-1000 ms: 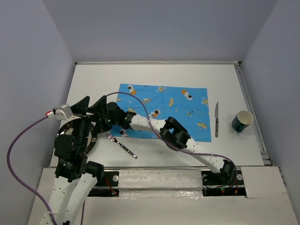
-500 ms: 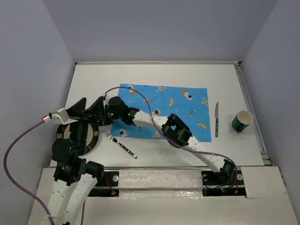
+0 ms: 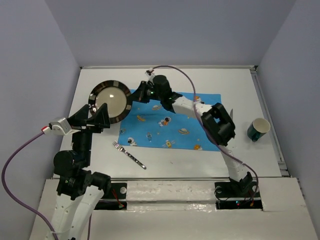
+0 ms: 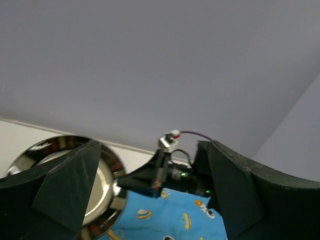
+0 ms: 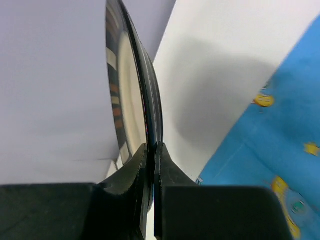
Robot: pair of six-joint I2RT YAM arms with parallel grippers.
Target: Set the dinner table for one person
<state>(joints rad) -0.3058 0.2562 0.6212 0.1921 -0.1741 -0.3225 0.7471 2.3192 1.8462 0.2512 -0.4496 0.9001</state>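
1. Low arm sweep can knock fork [image 3: 129, 154] off desk [image 3: 165, 80]; it lies near the front edge.
2. Released, wide left claw [image 3: 94, 116] hangs just beside plate [image 3: 110, 100]: collision risk.
3. Thin pinch: right claw [image 5: 151, 160] is clenched on the rim only, with plate tilted over far-left desk beside mat [image 3: 170, 125]. A slip drops it.

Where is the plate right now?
In the top view the plate is at the far left, pinched by its rim in the right gripper, beside the far left corner of the blue mat and just beyond the left gripper.
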